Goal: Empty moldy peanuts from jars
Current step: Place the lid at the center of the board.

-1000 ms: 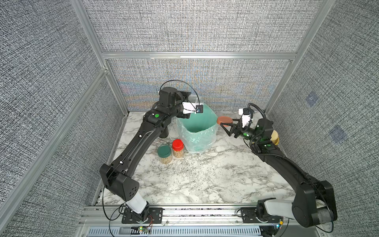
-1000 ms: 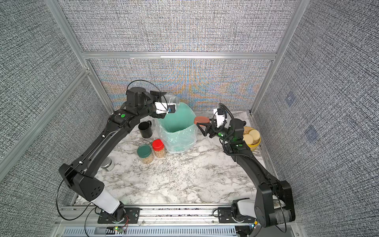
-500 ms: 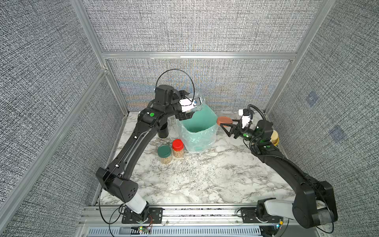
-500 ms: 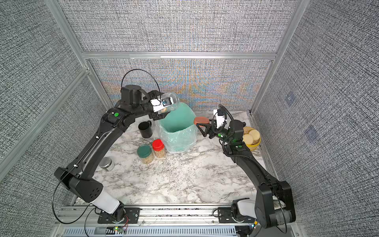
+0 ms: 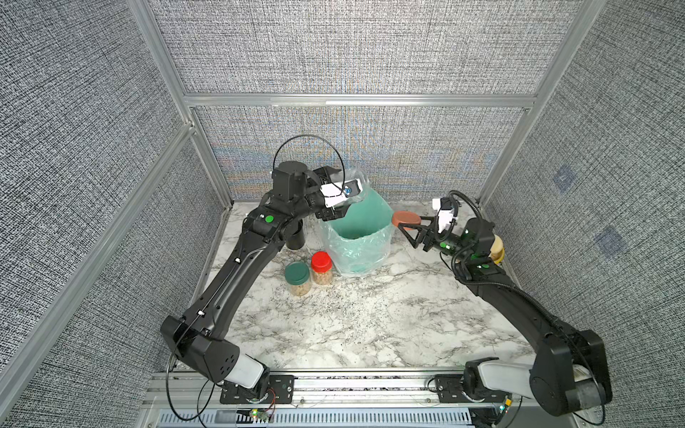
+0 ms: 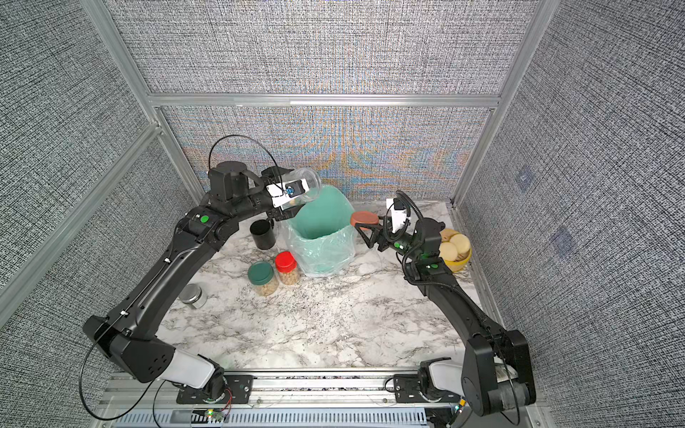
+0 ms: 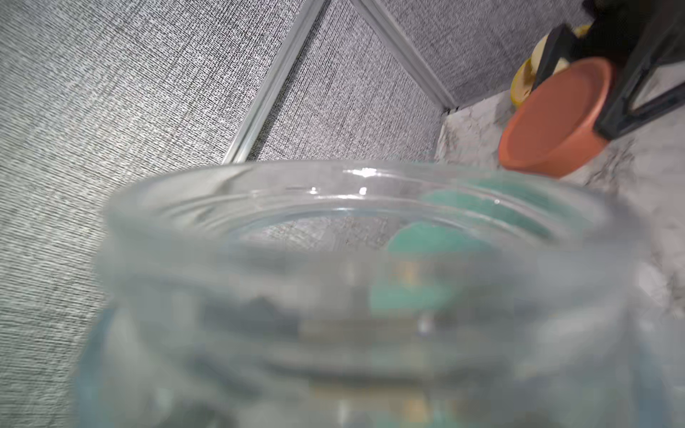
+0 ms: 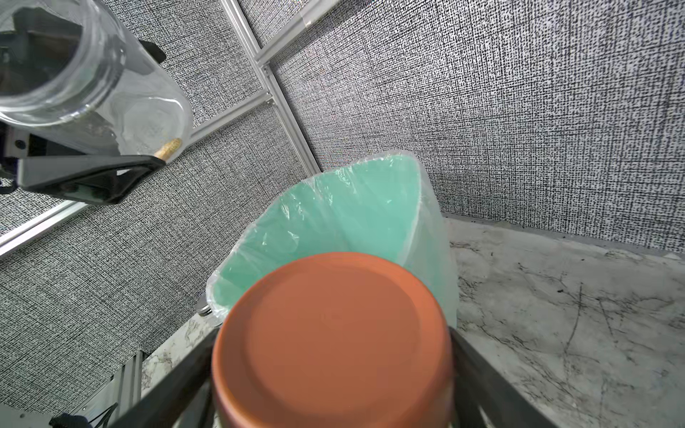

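Note:
My left gripper is shut on a clear lidless jar, held tilted nearly on its side above the back left rim of the green bin. In the right wrist view this jar looks almost empty, with one peanut inside. The jar's threaded mouth fills the left wrist view. My right gripper is shut on the terracotta-orange lid, just right of the bin. Two closed jars of moldy peanuts stand in front of the bin, one green-lidded and one red-lidded.
The bin is lined with a clear plastic bag. A black mug stands left of it under my left arm. A steel tin sits near the left wall. A yellow bowl of pale discs is behind my right wrist.
My left arm has lifted the jar a little over the bin's back rim and turned it up from its pouring tilt. The right arm with the lid has not moved.

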Controlling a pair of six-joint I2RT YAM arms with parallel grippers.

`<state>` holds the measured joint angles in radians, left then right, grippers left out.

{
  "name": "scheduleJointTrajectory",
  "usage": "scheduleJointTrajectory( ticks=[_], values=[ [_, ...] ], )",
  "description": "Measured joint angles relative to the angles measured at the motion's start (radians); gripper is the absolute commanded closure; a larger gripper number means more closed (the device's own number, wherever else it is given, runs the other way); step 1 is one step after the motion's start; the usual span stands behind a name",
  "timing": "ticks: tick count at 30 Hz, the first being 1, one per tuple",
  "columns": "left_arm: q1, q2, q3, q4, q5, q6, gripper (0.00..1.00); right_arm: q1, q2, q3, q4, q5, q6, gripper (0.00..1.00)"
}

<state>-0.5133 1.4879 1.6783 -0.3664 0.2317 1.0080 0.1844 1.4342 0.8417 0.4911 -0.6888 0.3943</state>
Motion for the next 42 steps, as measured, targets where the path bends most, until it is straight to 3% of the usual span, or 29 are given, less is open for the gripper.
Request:
scheduleJointTrajectory(
  ticks=[4,9,14,21,28,38,40,42],
  values=[
    [-0.015,-0.023,-0.101,0.122,-0.132,0.342,1.0,0.006,0.001,-0.006,0.013,0.003,0.005,0.36],
    [-0.019,0.053,-0.196,0.272,-0.308,0.805,1.0,0.019,0.002,-0.006,0.015,0.003,0.013,0.36],
    [-0.016,0.137,-0.122,0.236,-0.418,0.999,1.0,0.022,0.002,-0.007,0.016,0.003,0.016,0.36],
    [-0.024,0.185,0.029,0.199,-0.376,1.058,1.0,0.022,-0.003,-0.011,0.018,0.004,0.015,0.36],
    [-0.036,0.172,-0.045,0.076,-0.293,1.062,1.0,0.022,0.016,-0.011,0.023,0.004,0.024,0.36],
    [-0.01,0.205,-0.117,0.283,-0.334,1.062,1.0,0.022,0.021,0.003,0.025,0.003,0.023,0.36],
    [-0.01,0.203,-0.093,0.264,-0.372,1.019,1.0,0.022,0.021,0.002,0.028,0.003,0.023,0.36],
    [-0.011,0.168,-0.08,0.255,-0.386,0.896,1.0,0.023,0.021,0.002,0.029,0.003,0.023,0.36]
  ],
)
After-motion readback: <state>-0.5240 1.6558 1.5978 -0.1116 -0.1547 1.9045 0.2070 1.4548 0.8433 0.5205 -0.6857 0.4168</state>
